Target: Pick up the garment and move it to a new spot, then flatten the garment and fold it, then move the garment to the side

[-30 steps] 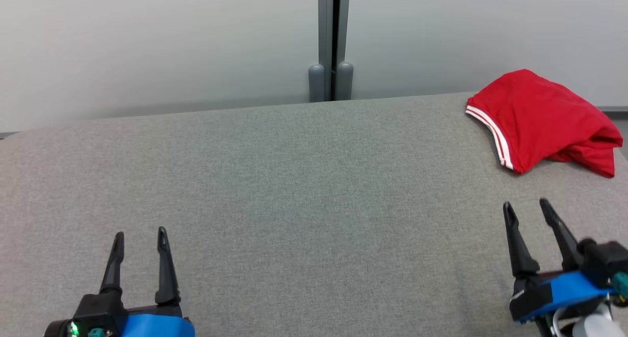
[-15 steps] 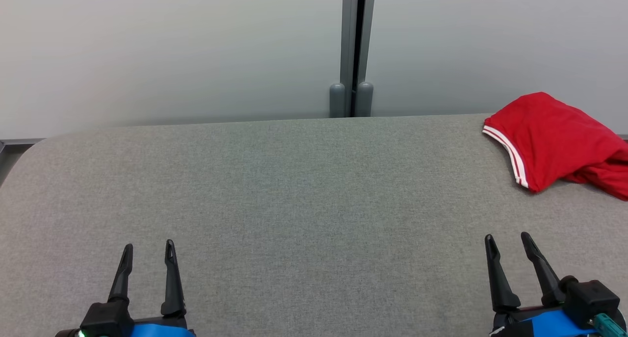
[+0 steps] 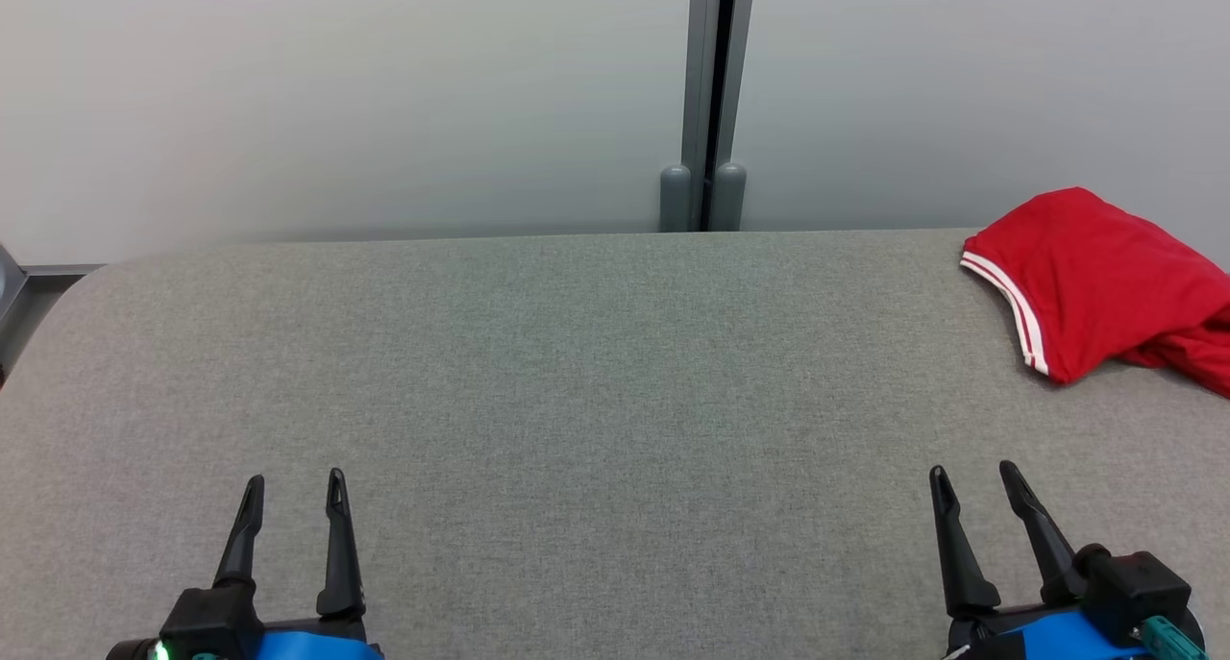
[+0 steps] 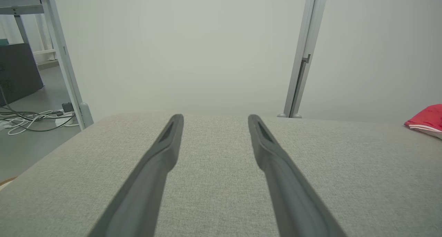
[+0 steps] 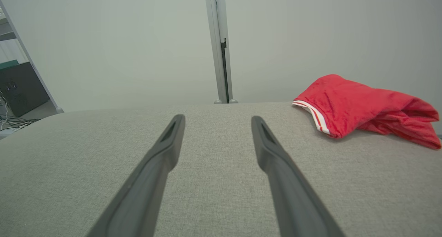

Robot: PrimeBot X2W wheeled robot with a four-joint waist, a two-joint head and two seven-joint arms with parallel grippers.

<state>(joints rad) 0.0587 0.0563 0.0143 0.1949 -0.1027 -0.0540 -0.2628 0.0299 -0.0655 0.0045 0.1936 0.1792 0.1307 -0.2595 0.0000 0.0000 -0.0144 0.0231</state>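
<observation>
Red garment (image 3: 1095, 276) lies bunched at far right of table (image 3: 577, 372), white-striped hem facing left. R gripper (image 3: 971, 468) sits near it, not touching, jaws spread, empty. L gripper (image 3: 294, 476) well apart at near left, jaws spread, empty. Post (image 3: 716, 93) behind table.

Your left gripper (image 3: 294, 478) and right gripper (image 3: 971, 469) low at either side, jaws wide, both empty.

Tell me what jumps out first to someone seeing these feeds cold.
The red garment with white-striped trim, bunched at the far right of the grey table, grabs the eye first. Next come the left gripper and right gripper at the near edge, both open, empty and apart from it.
</observation>
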